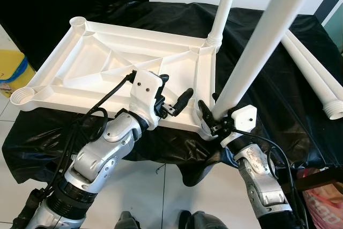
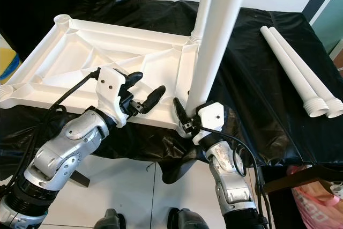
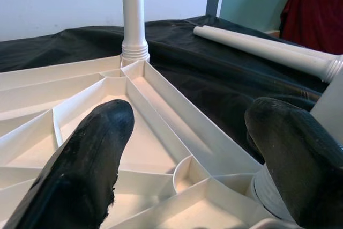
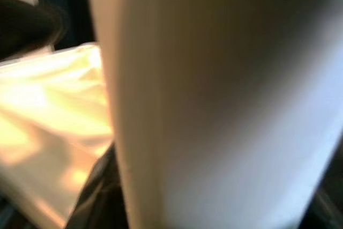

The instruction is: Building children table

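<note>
The white table top (image 1: 96, 63) lies upside down on a black cloth. One white leg (image 1: 225, 4) stands upright in its far right corner socket. A second leg (image 1: 262, 41) leans over the near right corner, its lower end at the socket. My right gripper (image 1: 211, 119) is shut on that leg just above its base; the right wrist view shows the leg (image 4: 214, 100) up close. My left gripper (image 1: 176, 88) hovers open over the top's near edge, beside the held leg. Its fingers (image 3: 86, 164) hold nothing.
Two spare legs (image 2: 300, 73) lie side by side on the cloth at the right. A yellow and blue object (image 1: 10, 71) sits on the floor at the left, a pink bag (image 1: 327, 197) at the lower right. White floor tiles lie under me.
</note>
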Controlling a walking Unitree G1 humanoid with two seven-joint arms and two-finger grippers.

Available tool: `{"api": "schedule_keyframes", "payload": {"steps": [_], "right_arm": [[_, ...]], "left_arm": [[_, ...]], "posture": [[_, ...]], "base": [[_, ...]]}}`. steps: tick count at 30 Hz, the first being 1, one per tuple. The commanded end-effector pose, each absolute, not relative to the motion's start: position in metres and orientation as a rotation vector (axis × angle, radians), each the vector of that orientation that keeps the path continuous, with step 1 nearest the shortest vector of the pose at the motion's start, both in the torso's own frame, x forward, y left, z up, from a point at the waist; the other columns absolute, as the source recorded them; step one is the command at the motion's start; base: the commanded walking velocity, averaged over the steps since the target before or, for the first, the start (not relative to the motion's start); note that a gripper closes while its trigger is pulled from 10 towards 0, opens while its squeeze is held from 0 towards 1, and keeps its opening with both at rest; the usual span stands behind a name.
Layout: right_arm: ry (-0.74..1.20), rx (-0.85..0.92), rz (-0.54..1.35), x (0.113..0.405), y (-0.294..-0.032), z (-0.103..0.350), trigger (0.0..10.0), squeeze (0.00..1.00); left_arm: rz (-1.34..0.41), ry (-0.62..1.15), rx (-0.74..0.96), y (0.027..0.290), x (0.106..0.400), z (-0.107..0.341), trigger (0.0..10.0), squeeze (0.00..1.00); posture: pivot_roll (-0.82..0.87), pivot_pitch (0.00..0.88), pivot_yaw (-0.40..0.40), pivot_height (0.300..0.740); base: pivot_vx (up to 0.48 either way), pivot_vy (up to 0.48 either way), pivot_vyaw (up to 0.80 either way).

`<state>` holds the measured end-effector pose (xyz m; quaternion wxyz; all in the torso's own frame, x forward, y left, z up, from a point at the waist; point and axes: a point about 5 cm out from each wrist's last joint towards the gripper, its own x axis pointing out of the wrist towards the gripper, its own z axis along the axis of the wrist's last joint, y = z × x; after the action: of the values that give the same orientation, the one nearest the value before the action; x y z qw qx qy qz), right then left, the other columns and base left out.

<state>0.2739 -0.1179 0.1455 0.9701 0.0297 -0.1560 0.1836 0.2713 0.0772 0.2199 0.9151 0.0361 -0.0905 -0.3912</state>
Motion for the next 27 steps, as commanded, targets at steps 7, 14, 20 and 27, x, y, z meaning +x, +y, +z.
{"api": "schedule_keyframes", "payload": {"steps": [7, 14, 20, 27], "right_arm": [[-0.158, 0.084, 0.314, 0.273, -0.127, 0.119, 10.0, 0.0], [-0.194, 0.009, 0.349, 0.272, -0.123, 0.123, 10.0, 0.0], [-0.24, -0.085, 0.412, 0.268, -0.116, 0.126, 10.0, 0.0], [-0.245, -0.132, 0.454, 0.264, -0.111, 0.123, 10.0, 0.0]], "left_arm": [[-1.001, -0.176, 0.109, 0.069, 0.262, 0.219, 10.0, 0.0], [-0.996, -0.175, 0.108, 0.07, 0.262, 0.219, 10.0, 0.0], [-0.994, -0.177, 0.108, 0.07, 0.262, 0.219, 10.0, 0.0], [-0.993, -0.177, 0.111, 0.071, 0.262, 0.219, 10.0, 0.0]], "posture": [[0.04, 0.2, -0.064, 0.74], [0.04, 0.198, -0.066, 0.74], [0.05, 0.192, -0.068, 0.74], [0.05, 0.19, -0.067, 0.74]], "base": [[0.0, 0.0, 0.0], [0.0, 0.0, 0.0], [0.0, 0.0, 0.0], [0.0, 0.0, 0.0]]}}
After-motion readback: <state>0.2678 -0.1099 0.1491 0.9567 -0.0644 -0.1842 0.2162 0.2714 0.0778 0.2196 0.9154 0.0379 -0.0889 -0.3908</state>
